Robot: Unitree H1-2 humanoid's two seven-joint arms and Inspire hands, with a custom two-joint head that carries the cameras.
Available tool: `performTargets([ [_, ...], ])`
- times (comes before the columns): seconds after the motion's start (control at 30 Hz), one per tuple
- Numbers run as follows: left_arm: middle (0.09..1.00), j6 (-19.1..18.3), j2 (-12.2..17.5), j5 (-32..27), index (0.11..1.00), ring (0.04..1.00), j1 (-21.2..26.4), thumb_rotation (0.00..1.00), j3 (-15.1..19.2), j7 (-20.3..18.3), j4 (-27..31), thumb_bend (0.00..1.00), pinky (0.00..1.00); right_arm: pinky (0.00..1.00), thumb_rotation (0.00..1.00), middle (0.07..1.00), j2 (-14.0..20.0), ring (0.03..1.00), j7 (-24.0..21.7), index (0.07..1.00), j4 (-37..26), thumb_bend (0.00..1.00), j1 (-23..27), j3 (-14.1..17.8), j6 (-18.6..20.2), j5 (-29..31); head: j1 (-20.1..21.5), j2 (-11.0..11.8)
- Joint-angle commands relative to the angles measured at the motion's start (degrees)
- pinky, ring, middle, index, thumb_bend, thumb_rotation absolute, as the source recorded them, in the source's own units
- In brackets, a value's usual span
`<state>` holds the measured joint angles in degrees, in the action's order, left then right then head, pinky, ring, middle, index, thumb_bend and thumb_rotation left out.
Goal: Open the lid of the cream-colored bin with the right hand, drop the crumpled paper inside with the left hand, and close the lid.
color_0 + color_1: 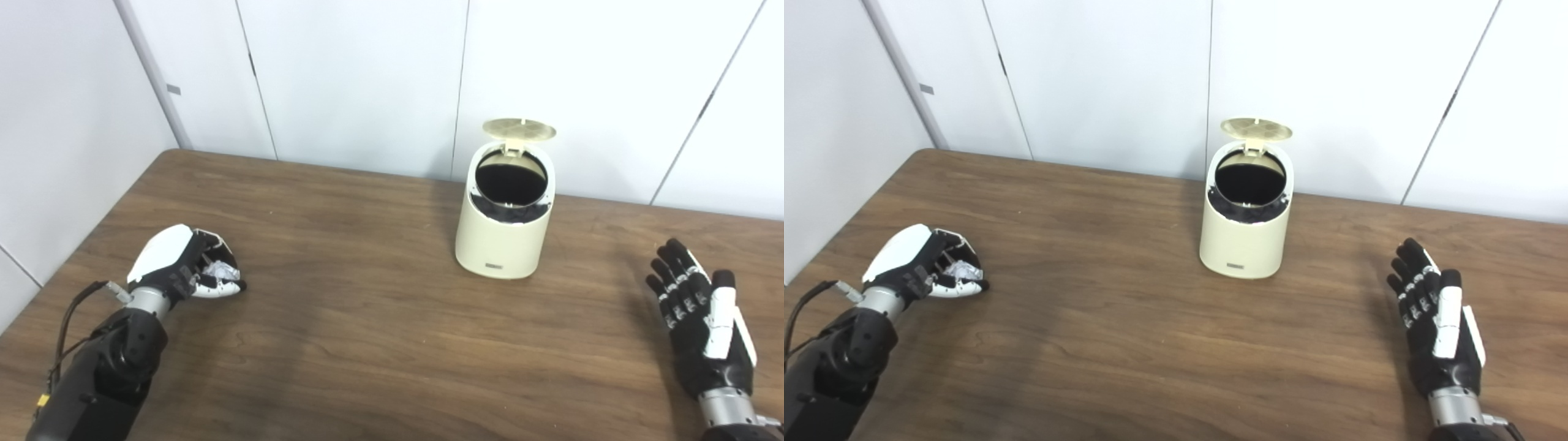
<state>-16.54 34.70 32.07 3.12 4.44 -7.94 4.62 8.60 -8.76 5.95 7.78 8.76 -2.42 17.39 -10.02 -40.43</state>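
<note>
Cream-colored bin [505, 211], in the left eye view, standing upright toward the far side of the wooden table [367, 343], a little right of the middle, with the lid [519, 128] already tipped up on the rear hinge and the dark mouth facing forward. Left hand [184, 264] resting low near the left edge, well apart from the bin, fingers curling around the crumpled paper [219, 270], so clasping it. Right hand [701, 318] held up at the right side, palm turned inward, fingers spread and straight, holding nothing, also well apart from the bin. Turning to the right eye view: same arrangement, bin [1246, 214] near the middle with lid [1256, 127] raised, paper [958, 269] showing white between the curled fingers of the left hand [926, 264], right hand [1436, 318] relaxed and empty. Judging from this, opening seeming done, and the drop step seeming in hand but not yet begun. Probably needing next: lifting the left hand, carrying the paper over the open mouth, releasing only when above the opening; after that, pressing the lid down.
</note>
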Motion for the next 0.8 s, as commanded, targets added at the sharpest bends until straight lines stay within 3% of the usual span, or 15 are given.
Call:
performTargets([
  [0.0, 0.532, 1.8, 1.3, 0.3, 0.448, 0.462, 1.5, 0.00, 1.2, 2.3, 1.7, 0.48, 0.39, 0.94, 1.00, 0.912, -0.8, 0.935, -0.4, 0.871, 1.9, 0.58, -2.0, 0.1, -1.4, 0.2, 0.2, 0.1],
  [0.1, 0.530, 2.2, 1.2, 0.3, 0.455, 0.447, 1.6, 0.00, 1.1, 2.6, 2.9, 0.47, 0.36, 0.94, 1.00, 0.910, -1.0, 0.932, -0.1, 0.874, 1.6, 0.58, -2.1, -0.2, -1.3, -0.5, 0.9, 0.3],
  [0.43, 0.492, -0.2, -0.8, 2.4, 0.465, 0.433, 4.6, 0.00, -0.4, 0.8, 10.1, 0.48, 0.41, 0.93, 1.00, 0.896, -2.4, 0.919, 0.7, 0.856, 1.1, 0.55, -2.2, -0.1, -0.8, -0.6, 3.7, 1.6],
  [0.6, 0.493, 0.4, -1.7, 2.9, 0.485, 0.433, 7.3, 0.00, -2.2, -0.2, 12.1, 0.48, 0.40, 0.92, 1.00, 0.894, -2.7, 0.914, 0.8, 0.853, 1.0, 0.54, -2.4, -0.3, -0.9, -0.7, 4.4, 2.3],
  [0.77, 0.494, -2.6, -3.9, 5.6, 0.478, 0.447, 10.2, 0.00, -4.6, -2.0, 13.8, 0.48, 0.40, 0.92, 1.00, 0.891, -3.1, 0.906, 1.2, 0.847, 1.2, 0.54, -2.4, -0.4, -1.4, -1.4, 6.3, 2.9],
])
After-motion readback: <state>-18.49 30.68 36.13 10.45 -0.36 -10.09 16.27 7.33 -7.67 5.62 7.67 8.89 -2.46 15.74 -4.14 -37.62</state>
